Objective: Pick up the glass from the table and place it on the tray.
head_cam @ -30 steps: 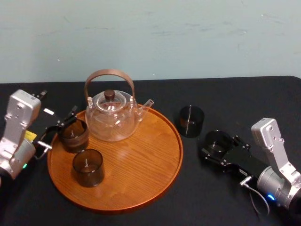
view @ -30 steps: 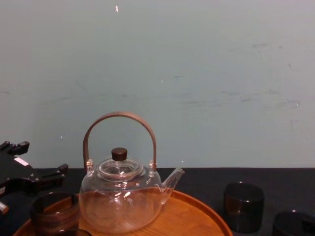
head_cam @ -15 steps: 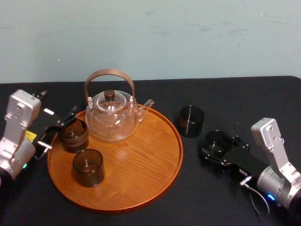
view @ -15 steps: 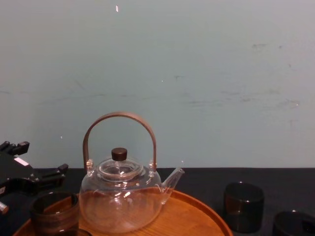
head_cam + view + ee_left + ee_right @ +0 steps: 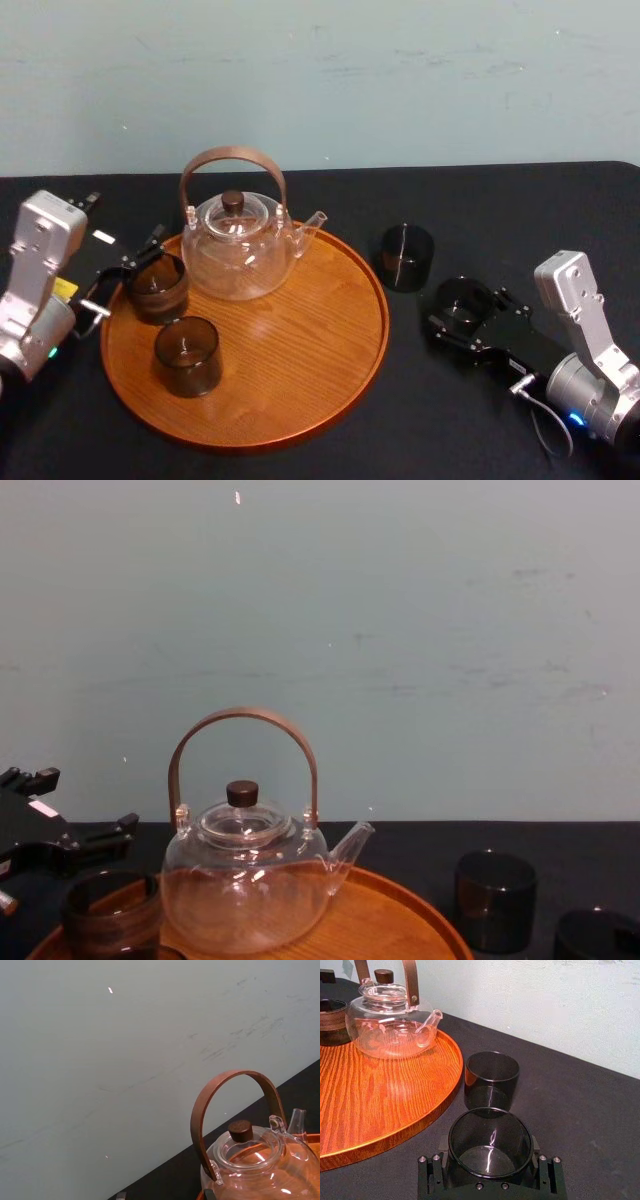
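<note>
A dark smoky glass (image 5: 463,298) stands on the black table right of the round wooden tray (image 5: 300,380). My right gripper (image 5: 466,308) is open around it, the jaws on both its sides. In the right wrist view the glass (image 5: 490,1141) fills the gap between the fingers (image 5: 546,1167). A second dark glass (image 5: 407,257) stands free on the table just beyond it. At the tray's left edge my left gripper (image 5: 122,278) is open, its fingers empty, above and behind a dark glass (image 5: 157,287) on the tray.
A clear glass teapot (image 5: 238,245) with a brown arched handle stands at the back of the tray. Another dark glass (image 5: 187,355) sits at the tray's front left. The tray's middle and right half are bare wood. A pale wall closes off the back.
</note>
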